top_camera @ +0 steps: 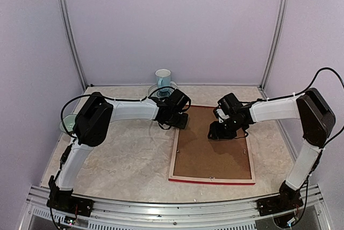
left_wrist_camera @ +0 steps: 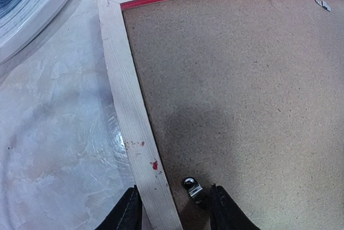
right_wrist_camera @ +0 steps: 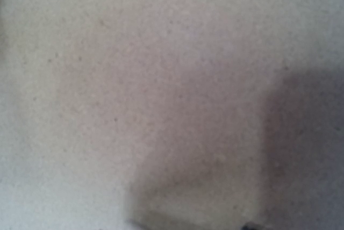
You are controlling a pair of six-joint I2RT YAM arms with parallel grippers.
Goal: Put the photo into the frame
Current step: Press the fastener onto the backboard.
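Left gripper [left_wrist_camera: 174, 207] straddling frame [left_wrist_camera: 131, 117] rail, reverse up

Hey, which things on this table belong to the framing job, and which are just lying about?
For the job: frame, brown backing board, metal clip. No photo in sight.
Just lying about: mug, plate, green bowl.

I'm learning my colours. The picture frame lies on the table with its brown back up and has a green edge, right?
Not quite. The picture frame does lie with its brown backing board up, but its edge is red, not green. The left wrist view shows the red strip clearly.
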